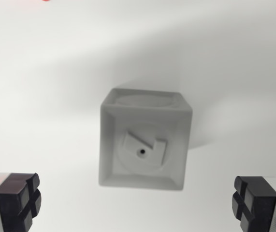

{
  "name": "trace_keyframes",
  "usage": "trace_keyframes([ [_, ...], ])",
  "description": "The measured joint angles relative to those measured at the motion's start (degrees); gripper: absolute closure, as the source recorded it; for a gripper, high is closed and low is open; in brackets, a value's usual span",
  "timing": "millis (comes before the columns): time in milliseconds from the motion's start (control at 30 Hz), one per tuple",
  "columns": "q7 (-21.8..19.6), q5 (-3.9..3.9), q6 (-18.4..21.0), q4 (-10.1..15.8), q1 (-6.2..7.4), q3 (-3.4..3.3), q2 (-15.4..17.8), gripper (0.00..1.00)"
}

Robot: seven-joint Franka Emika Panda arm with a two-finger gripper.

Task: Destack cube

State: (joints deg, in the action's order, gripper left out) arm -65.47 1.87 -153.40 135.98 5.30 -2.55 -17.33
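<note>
Two black fingers point(18, 200) are poking up at the bottom of the wrist view, one in each corner, and they are the closest things to the camera. They are sitting wide apart with nothing between them, so the gripper point(137, 202) is holding nothing.

Going from biggest to smallest: the white tabletop point(41, 72) is filling the whole picture all around the cube. A soft grey shadow is lying on it above and to the right of the cube. The cube point(145, 140) is pale grey and is sitting near the middle, above the gap between the fingers and well apart from both of them. Its top face is showing a raised shape with a tiny dark hole. A small red blur point(46, 1) is peeking in at the top edge, far up and left of the cube; I cannot tell what it is.

From straight above, I cannot tell if another cube is hiding under this one. I think the job is only starting: the fingers are lining up over the cube, and grabbing, lifting and setting it down are all still left to do.
</note>
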Motion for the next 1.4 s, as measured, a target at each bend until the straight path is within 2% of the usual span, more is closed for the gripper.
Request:
trace_keyframes([
  [633,-0.8,-1.13,10.9,-0.2,0.0,-0.11,10.8,0.0],
  [1033,-1.0,-1.5,18.3,-2.0,0.0,-0.12,16.4,0.0],
  [1400,-1.2,-1.7,24.1,-4.3,-0.01,-0.12,19.9,0.0],
])
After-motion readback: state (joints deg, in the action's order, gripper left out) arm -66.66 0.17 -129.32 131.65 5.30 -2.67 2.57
